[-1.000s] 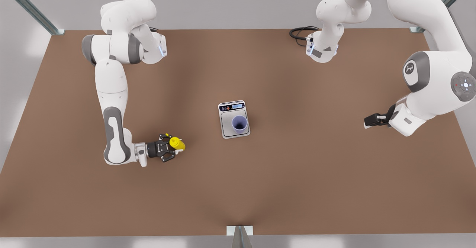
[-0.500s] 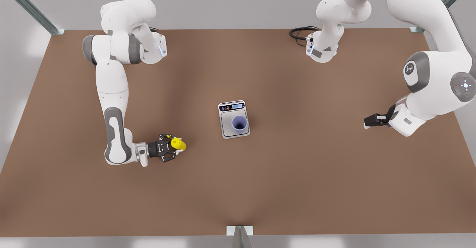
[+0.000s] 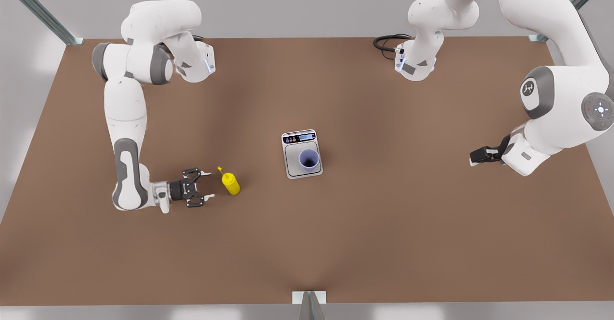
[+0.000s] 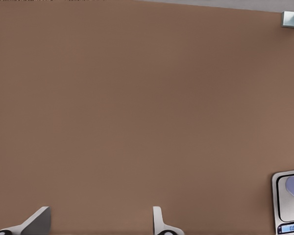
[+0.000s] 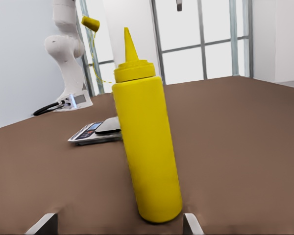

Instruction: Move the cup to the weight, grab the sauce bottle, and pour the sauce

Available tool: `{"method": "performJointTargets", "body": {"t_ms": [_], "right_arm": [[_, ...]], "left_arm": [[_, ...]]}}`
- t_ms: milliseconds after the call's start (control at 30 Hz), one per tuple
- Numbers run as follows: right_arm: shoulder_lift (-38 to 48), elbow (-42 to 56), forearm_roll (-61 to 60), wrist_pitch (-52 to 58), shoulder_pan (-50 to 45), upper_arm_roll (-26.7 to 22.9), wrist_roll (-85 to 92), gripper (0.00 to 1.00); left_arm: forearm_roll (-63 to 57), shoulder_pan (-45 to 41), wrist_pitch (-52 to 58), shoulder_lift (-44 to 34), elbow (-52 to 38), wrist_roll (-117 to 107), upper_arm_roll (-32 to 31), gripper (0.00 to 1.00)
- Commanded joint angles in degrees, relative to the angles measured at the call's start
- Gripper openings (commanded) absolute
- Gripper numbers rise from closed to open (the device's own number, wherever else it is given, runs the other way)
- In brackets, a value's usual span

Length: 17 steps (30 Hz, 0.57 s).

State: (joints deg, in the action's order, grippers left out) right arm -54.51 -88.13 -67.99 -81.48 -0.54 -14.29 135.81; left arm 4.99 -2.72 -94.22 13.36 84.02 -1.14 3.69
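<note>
Sauce bottle (image 3: 231,183) upright just beyond open right gripper (image 3: 207,191).

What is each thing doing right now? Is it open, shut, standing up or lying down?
sauce bottle: standing upright on the table, not held.
cup: upright on the weight, looks empty.
weight: flat, display lit.
right gripper: fingers open, beside the sauce bottle.
left gripper: fingers open, waiting far off.

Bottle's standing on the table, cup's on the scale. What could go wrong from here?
1. The sauce bottle stands upright, ungrasped, ahead of the open right gripper; a misaligned finger could topple it.
2. The cup sits off-centre on the scale, so a pour may miss it.
The left gripper waits open at the front view's right.
</note>
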Motion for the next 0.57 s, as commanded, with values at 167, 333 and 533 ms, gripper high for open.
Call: {"method": "performJointTargets", "body": {"t_ms": [167,333,533], "right_arm": [[8.72,17.03,20.00,-0.52,-4.82,-11.28,-62.49,1.00],[31.38,8.25,57.87,-13.62,-2.64,2.24,-115.40,1.00],[44.66,0.68,60.70,-13.09,1.42,7.61,-127.11,1.00]], "left_arm": [[0.02,-0.18,0.44,-0.17,-0.79,-1.15,-0.09,1.00],[0.11,-1.05,0.00,0.18,-0.97,-1.85,0.00,1.00],[-0.42,-1.14,0.88,-0.09,-2.02,-2.20,0.00,1.00]]}}
